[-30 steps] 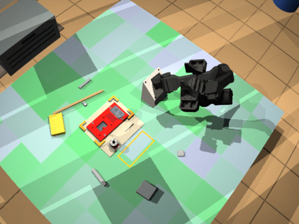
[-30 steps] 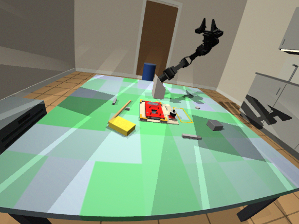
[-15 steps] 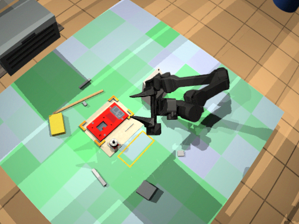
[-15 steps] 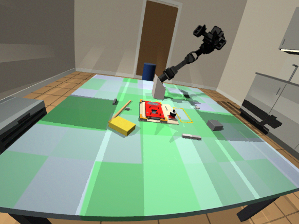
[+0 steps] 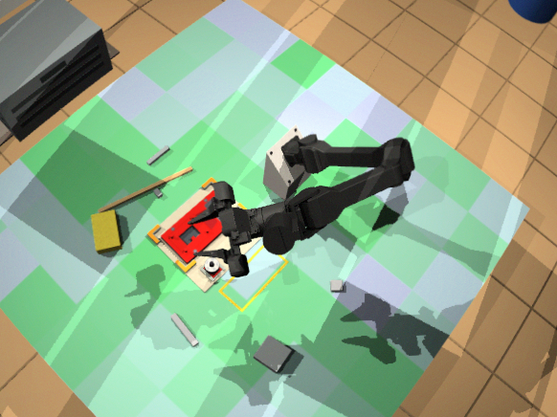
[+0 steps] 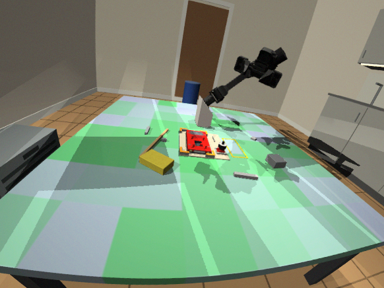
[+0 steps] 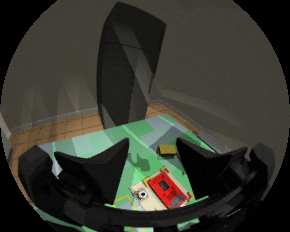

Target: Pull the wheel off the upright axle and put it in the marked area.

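Note:
The white wheel with a dark hub (image 5: 211, 265) (image 6: 222, 146) (image 7: 143, 194) sits on the upright axle at one corner of the beige board (image 5: 204, 285). The marked area is a yellow outline (image 5: 265, 285) (image 6: 241, 148) (image 7: 122, 198) on the table beside the board, with no wheel inside it. My gripper (image 5: 192, 238) (image 6: 256, 71) (image 7: 153, 141) is open and empty. It hangs high above the table, well clear of the wheel. In the top view the arm and gripper hide part of the board and one end of the outline.
A red plate (image 5: 179, 239) (image 6: 192, 146) lies on the board between orange corners. A yellow block (image 5: 106, 230) (image 6: 156, 162) (image 7: 167, 149) and a wooden stick (image 5: 144, 190) lie beyond it. A grey block (image 5: 274, 354) (image 6: 276, 160), a grey bar (image 5: 184, 330) (image 6: 245, 176) and a small cube (image 5: 337, 285) lie around the outline.

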`<move>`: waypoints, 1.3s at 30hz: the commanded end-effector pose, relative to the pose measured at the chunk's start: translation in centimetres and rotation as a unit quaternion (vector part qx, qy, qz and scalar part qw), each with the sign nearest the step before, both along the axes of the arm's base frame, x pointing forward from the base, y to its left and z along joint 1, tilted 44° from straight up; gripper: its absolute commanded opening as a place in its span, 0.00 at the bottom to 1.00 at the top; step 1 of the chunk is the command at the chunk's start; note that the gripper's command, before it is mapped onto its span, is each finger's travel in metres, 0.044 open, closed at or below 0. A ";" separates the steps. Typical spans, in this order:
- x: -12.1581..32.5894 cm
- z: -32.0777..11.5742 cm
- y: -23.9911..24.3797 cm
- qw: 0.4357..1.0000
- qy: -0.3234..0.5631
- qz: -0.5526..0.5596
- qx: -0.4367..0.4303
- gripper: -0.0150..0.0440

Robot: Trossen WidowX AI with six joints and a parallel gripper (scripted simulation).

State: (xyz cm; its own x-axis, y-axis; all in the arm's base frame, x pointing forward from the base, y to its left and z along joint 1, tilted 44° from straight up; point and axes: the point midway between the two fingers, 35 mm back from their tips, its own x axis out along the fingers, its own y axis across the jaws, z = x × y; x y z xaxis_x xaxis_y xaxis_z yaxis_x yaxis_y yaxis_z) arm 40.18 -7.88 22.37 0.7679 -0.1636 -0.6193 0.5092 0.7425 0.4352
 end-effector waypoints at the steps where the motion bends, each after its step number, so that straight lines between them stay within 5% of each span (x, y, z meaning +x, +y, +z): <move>1: 0.3 -3.3 1.9 0.996 0.054 0.017 0.067 0.76; 11: -1.2 -12.4 7.5 0.922 0.251 0.000 0.296 0.76; 21: -4.6 -18.0 13.2 0.711 0.465 -0.131 0.512 0.76; 39: -3.8 -20.8 15.2 0.694 0.476 -0.142 0.522 0.76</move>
State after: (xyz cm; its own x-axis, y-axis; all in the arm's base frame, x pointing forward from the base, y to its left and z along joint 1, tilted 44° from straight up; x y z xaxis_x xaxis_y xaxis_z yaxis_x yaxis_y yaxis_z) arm 36.61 6.09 2.62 -0.0284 0.6905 -0.7228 0.9960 0.0805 0.0378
